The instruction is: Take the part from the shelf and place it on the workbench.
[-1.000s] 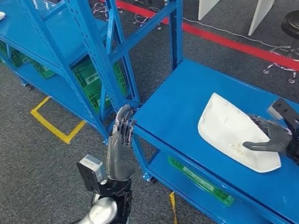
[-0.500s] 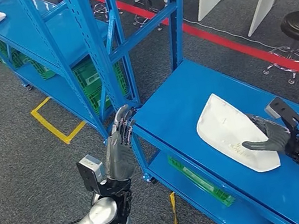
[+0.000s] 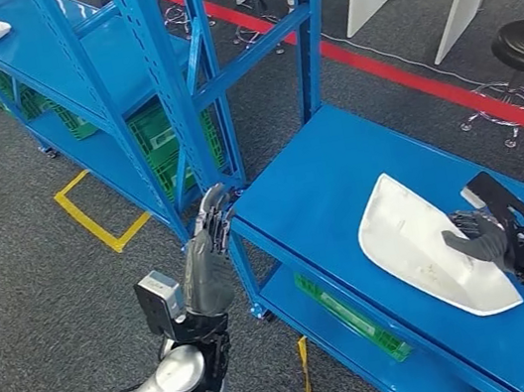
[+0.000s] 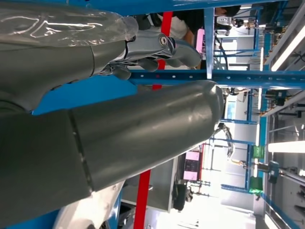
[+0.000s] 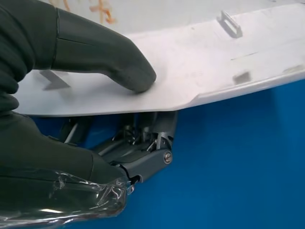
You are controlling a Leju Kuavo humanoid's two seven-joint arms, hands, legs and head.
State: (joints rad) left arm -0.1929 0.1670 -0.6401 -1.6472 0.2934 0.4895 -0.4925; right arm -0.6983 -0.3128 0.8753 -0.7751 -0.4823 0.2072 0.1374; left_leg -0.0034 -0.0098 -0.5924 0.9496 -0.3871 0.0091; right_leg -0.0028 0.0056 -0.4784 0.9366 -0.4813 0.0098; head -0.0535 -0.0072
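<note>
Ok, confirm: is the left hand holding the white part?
No: the right hand grips the white part; the left hand is empty.

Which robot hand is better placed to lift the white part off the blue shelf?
The right robot hand: it already grips the white part, thumb on top and fingers beneath its edge. The left robot hand hangs empty beside the shelf corner, away from the part.

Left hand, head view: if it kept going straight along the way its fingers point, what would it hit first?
Probably the blue shelf post. The left hand points up and forward, its fingertips already at the corner where that post meets the blue shelf holding the white part. Depth is unclear; they may already touch.
</note>
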